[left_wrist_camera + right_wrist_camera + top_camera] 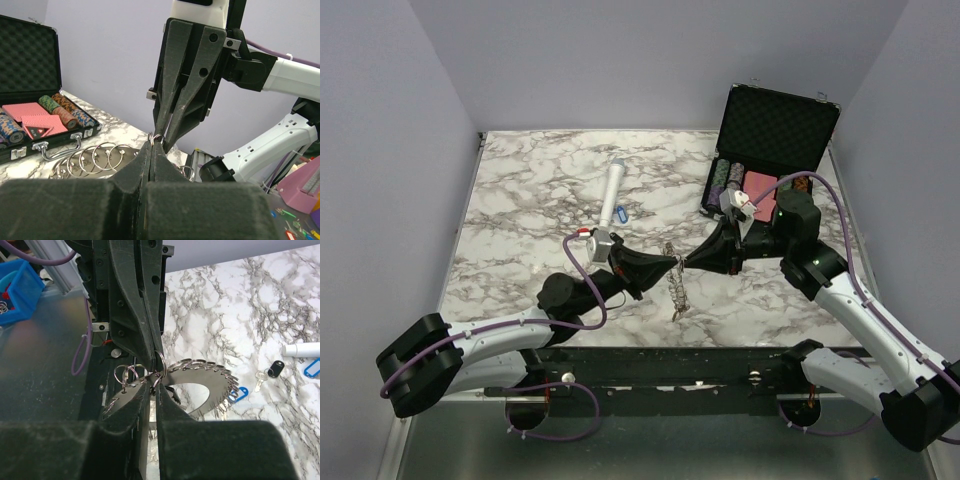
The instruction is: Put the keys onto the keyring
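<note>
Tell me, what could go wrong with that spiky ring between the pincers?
The keyring is held only by the tips of the left pincer and right pincer; it could slip and drop. The tips meet nose to nose, so they might bump or tug apart. The keys lie on the table, with no pincer free to fetch them.

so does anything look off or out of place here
Nothing spilled or broken. The keyring hangs tilted off the table, pinched by the left gripper, with the right gripper tip to tip against it. The keys lie scattered loose on the marble.
</note>
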Available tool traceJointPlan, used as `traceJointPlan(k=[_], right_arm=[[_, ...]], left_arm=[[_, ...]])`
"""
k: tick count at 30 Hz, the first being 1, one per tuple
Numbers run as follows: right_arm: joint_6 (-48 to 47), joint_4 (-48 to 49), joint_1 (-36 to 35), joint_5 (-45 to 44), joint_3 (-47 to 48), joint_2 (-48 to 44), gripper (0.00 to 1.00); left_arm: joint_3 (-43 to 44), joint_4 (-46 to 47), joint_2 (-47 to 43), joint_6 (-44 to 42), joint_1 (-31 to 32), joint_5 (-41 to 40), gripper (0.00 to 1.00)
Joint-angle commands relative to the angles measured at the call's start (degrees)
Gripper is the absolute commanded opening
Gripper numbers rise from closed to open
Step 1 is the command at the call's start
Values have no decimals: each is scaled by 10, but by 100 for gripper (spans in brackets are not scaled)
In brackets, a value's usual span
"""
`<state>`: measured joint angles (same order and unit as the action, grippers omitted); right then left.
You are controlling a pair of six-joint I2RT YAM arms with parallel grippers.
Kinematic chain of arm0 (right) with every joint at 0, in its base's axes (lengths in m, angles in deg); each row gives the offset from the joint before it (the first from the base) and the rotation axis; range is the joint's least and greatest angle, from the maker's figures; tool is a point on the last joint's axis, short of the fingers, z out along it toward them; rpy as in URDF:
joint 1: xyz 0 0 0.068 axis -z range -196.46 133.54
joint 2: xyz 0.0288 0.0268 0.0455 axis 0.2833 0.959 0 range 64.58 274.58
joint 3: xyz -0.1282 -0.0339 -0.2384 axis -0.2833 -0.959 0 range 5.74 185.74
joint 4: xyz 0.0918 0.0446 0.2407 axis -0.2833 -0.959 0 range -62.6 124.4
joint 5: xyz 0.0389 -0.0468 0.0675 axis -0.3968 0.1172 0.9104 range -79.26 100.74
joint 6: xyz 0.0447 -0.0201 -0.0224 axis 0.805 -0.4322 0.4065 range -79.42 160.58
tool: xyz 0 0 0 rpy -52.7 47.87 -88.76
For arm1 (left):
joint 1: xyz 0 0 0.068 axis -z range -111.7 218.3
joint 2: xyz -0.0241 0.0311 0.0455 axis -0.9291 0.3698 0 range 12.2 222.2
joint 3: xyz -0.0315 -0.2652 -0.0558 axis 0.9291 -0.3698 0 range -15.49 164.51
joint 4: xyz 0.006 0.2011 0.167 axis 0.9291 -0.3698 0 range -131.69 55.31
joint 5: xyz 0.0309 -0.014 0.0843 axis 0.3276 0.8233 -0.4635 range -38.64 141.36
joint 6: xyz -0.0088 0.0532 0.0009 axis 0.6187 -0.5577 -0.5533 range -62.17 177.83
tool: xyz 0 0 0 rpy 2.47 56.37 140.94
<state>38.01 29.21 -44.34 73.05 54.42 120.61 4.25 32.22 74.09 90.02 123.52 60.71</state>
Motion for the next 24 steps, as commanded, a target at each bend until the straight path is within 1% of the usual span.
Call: traceJointPlan(k=[1,3,5,10,16,18,19,20,24], right_arm=[[7,12,3,-13,8,0,9],[2,5,3,-18,11,0,3],[-9,-4,4,-20,10,3,0],[-24,-17,1,-3,3,7,1],[-36,-8,-9,20,-5,10,1],[-34,-2,-10,27,-10,10,4],[-34,-1,-10,30,-10,10,11],[-34,-1,-11,33,-13,9,14],[-45,-11,-11,60,-14,7,21]], left_arm=[[-4,42,-6,10,2,-20,0],[-6,46,-8,14,2,-25,0],[-8,54,-8,19,2,-33,0],[-12,93,0,38,2,-50,0],[-9,122,20,48,3,-62,0],[-10,131,28,49,3,-62,0],[-9,133,31,51,3,-63,0],[-11,137,34,51,3,-63,0],[-13,148,46,47,3,-65,0]])
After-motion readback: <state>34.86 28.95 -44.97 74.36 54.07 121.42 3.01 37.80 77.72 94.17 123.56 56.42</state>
